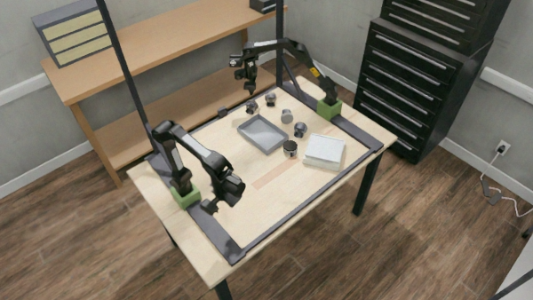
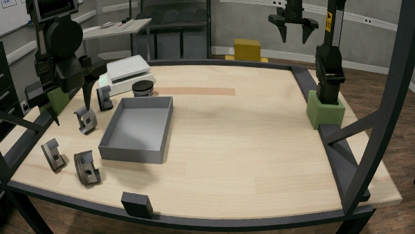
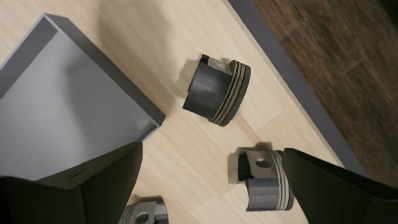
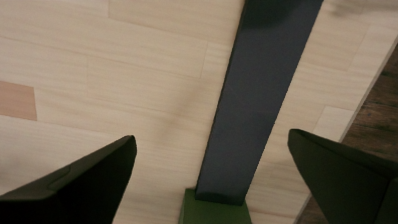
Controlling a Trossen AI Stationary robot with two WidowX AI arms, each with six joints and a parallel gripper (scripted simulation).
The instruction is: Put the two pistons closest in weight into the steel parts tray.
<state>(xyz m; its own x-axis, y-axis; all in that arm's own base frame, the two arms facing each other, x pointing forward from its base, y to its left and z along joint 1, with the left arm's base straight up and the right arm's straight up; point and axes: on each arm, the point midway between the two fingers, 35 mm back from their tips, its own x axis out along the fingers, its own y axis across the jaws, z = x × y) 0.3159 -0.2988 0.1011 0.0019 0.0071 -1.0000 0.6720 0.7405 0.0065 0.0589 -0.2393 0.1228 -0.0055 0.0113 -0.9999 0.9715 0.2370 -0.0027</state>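
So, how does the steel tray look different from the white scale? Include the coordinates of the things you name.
The steel tray (image 1: 253, 143) (image 2: 131, 154) (image 3: 108, 71) is grey, while the scale (image 1: 324, 150) (image 2: 128, 69) is mostly white. The steel tray is a shallow open box with raised walls; the scale has a flat plate on top. Both rest on the wooden table (image 1: 249, 222) (image 2: 242, 138) (image 3: 200, 165) (image 4: 150, 75), with nothing in the steel tray or on the scale.

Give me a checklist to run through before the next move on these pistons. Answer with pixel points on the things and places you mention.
1. Left gripper (image 1: 245, 84) (image 2: 72, 117) (image 3: 214, 148) open and holding nothing: ok.
2. Right gripper (image 1: 222, 200) (image 2: 294, 42) (image 4: 212, 134) open and holding nothing: ok.
3. Steel tray (image 1: 264, 134) (image 2: 140, 124) (image 3: 50, 115) free of unwanted pistons: ok, all five stand or lie outside it.
4. Matching pair already in the tray: not ok.
5. Scale (image 1: 324, 148) (image 2: 128, 67) pan bare: ok.
6. Which two pistons are closest in weight: cannot tell.
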